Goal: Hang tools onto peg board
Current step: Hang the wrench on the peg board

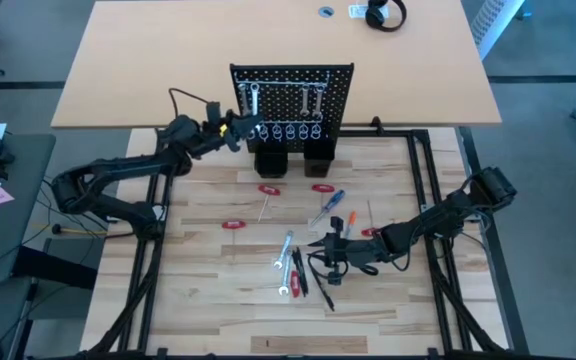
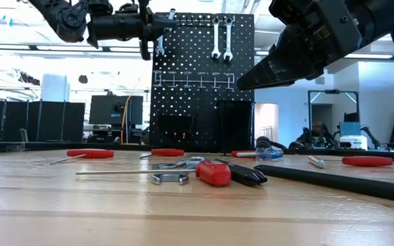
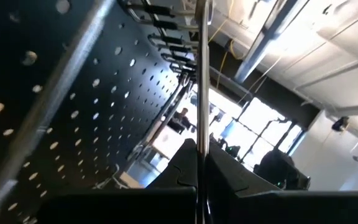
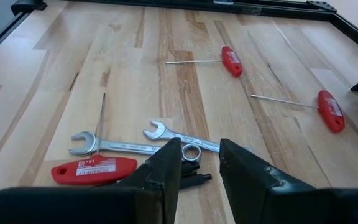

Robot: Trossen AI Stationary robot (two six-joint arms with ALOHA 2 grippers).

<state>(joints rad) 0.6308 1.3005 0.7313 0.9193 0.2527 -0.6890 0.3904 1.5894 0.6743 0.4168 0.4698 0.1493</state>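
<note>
Wooden tabletop (image 1: 208, 300) carries scattered tools (image 1: 293, 262). Left gripper (image 1: 236, 130) pinches a silver wrench (image 3: 201, 74) between closed fingers against the peg board (image 1: 290, 95). Right gripper (image 4: 199, 163) hovers with fingers parted, 2 wrenches (image 4: 143, 142) just beyond its tips.

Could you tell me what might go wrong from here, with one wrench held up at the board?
The left claw pinches its wrench by a thin edge at the peg board; it could twist or slip off. The open right claw hovers over two crossed wrenches beside a red handle, so it might snag more than one.
</note>
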